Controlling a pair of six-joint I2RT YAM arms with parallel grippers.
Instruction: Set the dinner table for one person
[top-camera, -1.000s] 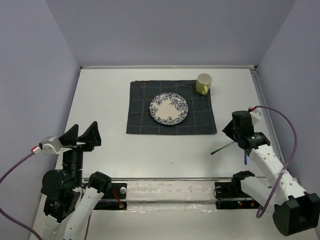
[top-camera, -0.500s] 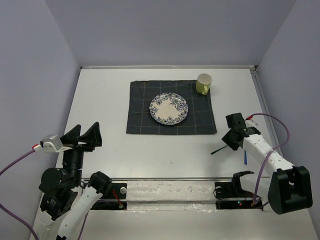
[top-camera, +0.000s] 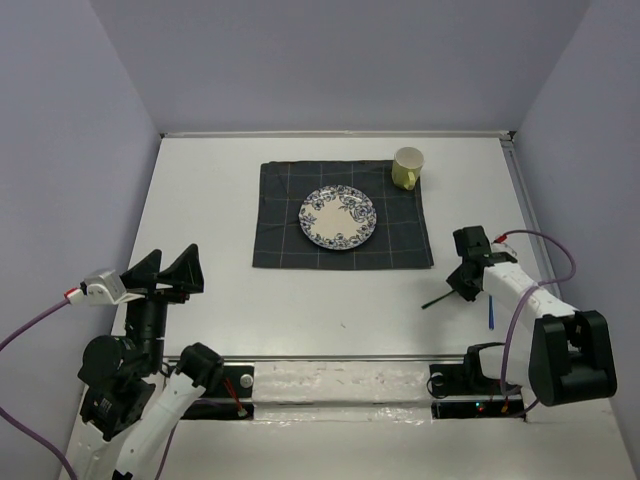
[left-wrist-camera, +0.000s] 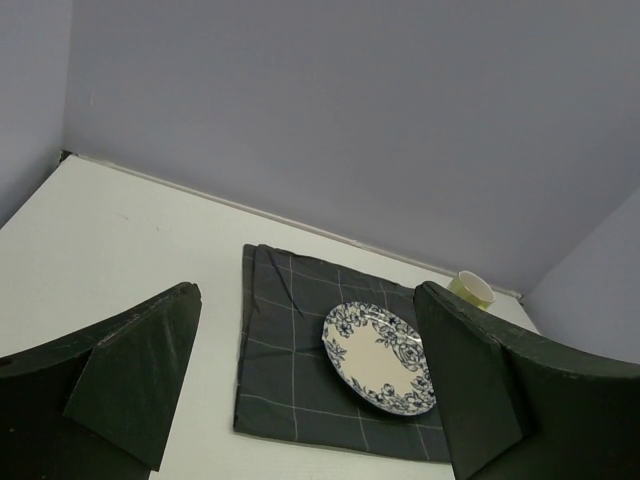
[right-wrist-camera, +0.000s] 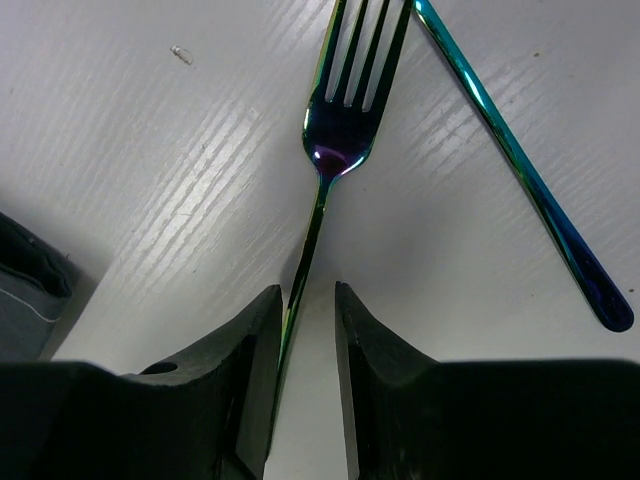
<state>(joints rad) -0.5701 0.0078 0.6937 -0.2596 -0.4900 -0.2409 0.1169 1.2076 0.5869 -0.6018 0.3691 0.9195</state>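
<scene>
An iridescent fork (right-wrist-camera: 340, 140) lies flat on the white dinner table (top-camera: 200, 200), right of the cloth, seen from above as a thin dark fork (top-camera: 440, 297). My right gripper (top-camera: 462, 283) is down at the table and straddles the fork's handle. Its jaws are narrow, and in the wrist view the right gripper (right-wrist-camera: 308, 290) has the handle against the left finger (right-wrist-camera: 250, 340), with a gap to the other. A second iridescent utensil handle (right-wrist-camera: 520, 170) lies beside the fork, blue from above (top-camera: 492, 316). My left gripper (top-camera: 165, 268) hangs wide open and empty at the near left.
A dark grey checked cloth (top-camera: 285, 220) lies mid-table with a blue-patterned plate (top-camera: 338, 217) on it and a yellow-green mug (top-camera: 407, 167) at its far right corner. The left wrist view shows the same cloth (left-wrist-camera: 285, 340), plate (left-wrist-camera: 378, 357) and mug (left-wrist-camera: 470, 289).
My right gripper has come down from above the table onto the fork's handle and its jaws have narrowed. The fork and the left arm have not moved.
</scene>
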